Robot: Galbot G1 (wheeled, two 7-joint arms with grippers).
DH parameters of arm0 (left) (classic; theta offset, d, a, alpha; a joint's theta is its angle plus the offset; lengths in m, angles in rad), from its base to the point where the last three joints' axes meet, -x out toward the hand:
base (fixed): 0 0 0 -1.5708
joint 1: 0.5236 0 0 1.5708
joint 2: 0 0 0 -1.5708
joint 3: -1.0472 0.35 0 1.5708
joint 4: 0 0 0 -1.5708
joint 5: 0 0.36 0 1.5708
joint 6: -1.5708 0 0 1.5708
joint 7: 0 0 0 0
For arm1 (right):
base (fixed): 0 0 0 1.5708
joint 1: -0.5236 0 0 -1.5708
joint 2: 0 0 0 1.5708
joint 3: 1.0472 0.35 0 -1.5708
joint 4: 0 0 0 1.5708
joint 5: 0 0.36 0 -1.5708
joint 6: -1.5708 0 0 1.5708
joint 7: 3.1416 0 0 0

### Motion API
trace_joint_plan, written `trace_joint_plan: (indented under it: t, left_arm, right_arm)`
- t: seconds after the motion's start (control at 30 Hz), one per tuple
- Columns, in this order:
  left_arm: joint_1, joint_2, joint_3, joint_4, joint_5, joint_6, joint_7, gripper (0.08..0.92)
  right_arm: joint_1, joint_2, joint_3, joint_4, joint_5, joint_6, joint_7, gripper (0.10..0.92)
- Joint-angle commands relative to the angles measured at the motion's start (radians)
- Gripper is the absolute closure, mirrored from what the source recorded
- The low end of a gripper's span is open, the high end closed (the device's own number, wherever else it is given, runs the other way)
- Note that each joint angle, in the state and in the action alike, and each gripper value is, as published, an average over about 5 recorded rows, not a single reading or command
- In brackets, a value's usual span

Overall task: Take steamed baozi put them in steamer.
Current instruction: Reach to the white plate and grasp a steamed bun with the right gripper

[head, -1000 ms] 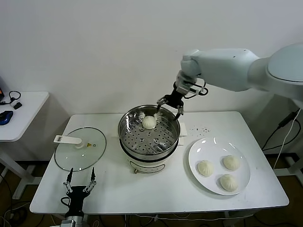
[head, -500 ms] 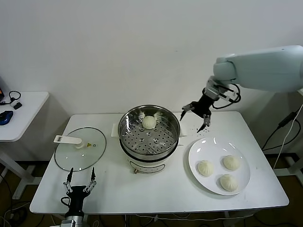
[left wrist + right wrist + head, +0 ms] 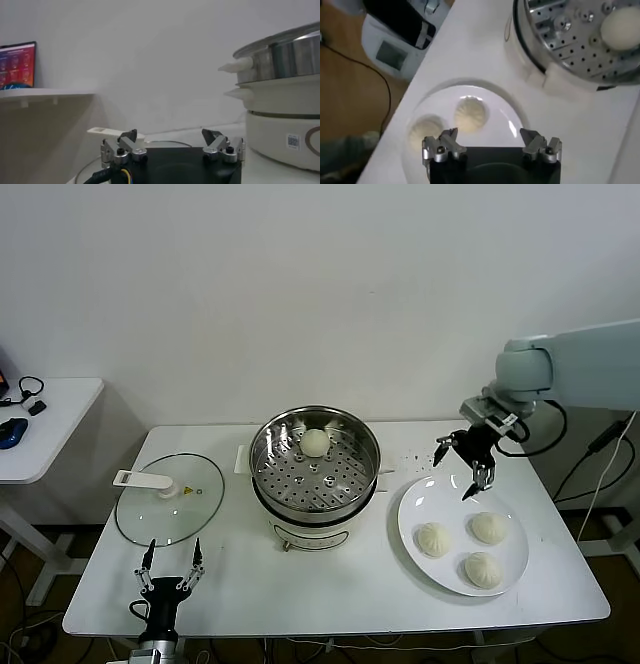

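Shiny perforated steel steamer (image 3: 315,469); glossy white plate (image 3: 425,506) (ceramic-looking); glass lid (image 3: 170,498).

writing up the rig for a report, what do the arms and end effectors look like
The right arm has smooth, rounded pale grey-white shells, with black cables looping at its wrist. Its right end effector is black, with thin dark two-pronged fingers on silver screw mounts. The left end effector at the table's near edge has the same black body and slim fingers, with a yellow wire at its base.
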State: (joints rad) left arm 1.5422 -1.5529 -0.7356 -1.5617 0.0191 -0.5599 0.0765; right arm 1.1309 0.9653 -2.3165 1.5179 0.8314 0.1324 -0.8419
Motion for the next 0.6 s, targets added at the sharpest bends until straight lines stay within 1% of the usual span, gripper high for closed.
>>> trace_joint_plan:
  t: [0.03,0.33,0.6]
  left_arm:
    - [0.001,0.004,-0.003,0.003,0.0,-0.001,0.0,0.177]
    - [0.0,0.004,-0.005,0.008,0.0,-0.003,-0.001,0.177]
    - [0.001,0.004,-0.008,0.013,0.0,-0.007,-0.001,0.177]
  right_arm:
    - [-0.078,-0.078,0.036,0.108,0.004,-0.263,0.062,0.203]
    - [-0.158,-0.105,0.074,0.144,-0.054,-0.423,0.168,0.203]
    - [-0.253,-0.129,0.148,0.137,-0.075,-0.502,0.254,0.203]
